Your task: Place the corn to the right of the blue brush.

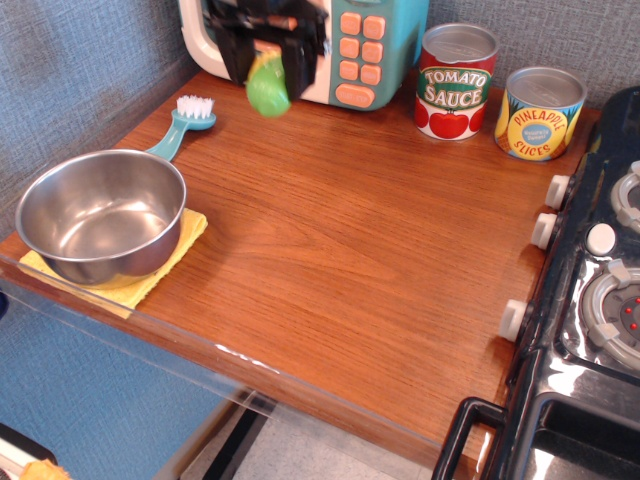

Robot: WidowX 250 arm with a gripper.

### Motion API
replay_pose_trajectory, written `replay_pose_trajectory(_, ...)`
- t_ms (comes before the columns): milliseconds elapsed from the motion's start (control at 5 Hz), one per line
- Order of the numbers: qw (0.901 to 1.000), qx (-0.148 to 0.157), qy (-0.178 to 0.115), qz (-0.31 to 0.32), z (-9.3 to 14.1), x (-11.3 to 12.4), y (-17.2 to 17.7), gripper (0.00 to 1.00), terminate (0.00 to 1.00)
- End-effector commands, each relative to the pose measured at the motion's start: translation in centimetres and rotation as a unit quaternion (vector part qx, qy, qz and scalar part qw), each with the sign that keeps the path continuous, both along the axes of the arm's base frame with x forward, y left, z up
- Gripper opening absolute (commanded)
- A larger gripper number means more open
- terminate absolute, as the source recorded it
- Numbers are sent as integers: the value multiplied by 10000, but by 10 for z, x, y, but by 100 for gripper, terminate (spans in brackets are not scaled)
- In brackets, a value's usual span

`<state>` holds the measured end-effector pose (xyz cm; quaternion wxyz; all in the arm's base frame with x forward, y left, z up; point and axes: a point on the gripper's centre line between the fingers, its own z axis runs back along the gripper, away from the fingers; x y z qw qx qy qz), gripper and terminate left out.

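Gripping the corn [267, 88] between its black fingers, the gripper [268, 62] hangs above the back of the wooden counter [350, 230], in front of the toy microwave [350, 40] and right of the blue brush [183, 122], which lies flat beside a steel bowl [100, 215] on a yellow cloth [185, 240]. Grey textured walls enclose the counter, a black stove [590, 300] stands at its right, and two cans read "Tomato Sauce" [455, 80] and "Pineapple Slices" [540, 112]

Bright, even light; sharp focus
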<state>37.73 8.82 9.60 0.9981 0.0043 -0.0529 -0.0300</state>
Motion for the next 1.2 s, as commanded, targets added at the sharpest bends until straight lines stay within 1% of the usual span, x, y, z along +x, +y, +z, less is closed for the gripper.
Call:
replay_pose_trajectory(0, 9992, 197, -81, -328, -22, 13, 25, 0, 0)
replay_pose_trajectory(200, 9995, 88, 27, -290, -36, 16, 32, 0, 0)
replay_pose_trajectory(400, 9993, -8, 109, -344, -44, 15, 34, 0, 0)
replay_pose_trajectory(600, 9991, -64, 110, -411, -39, 12, 33, 100, 0)
replay_pose_trajectory(800, 9990, -164, -94, -397, -19, 9, 29, 100, 0)
replay_pose_trajectory(1000, 9978, -287, -511, -308, 13, 1, 25, 100, 0)
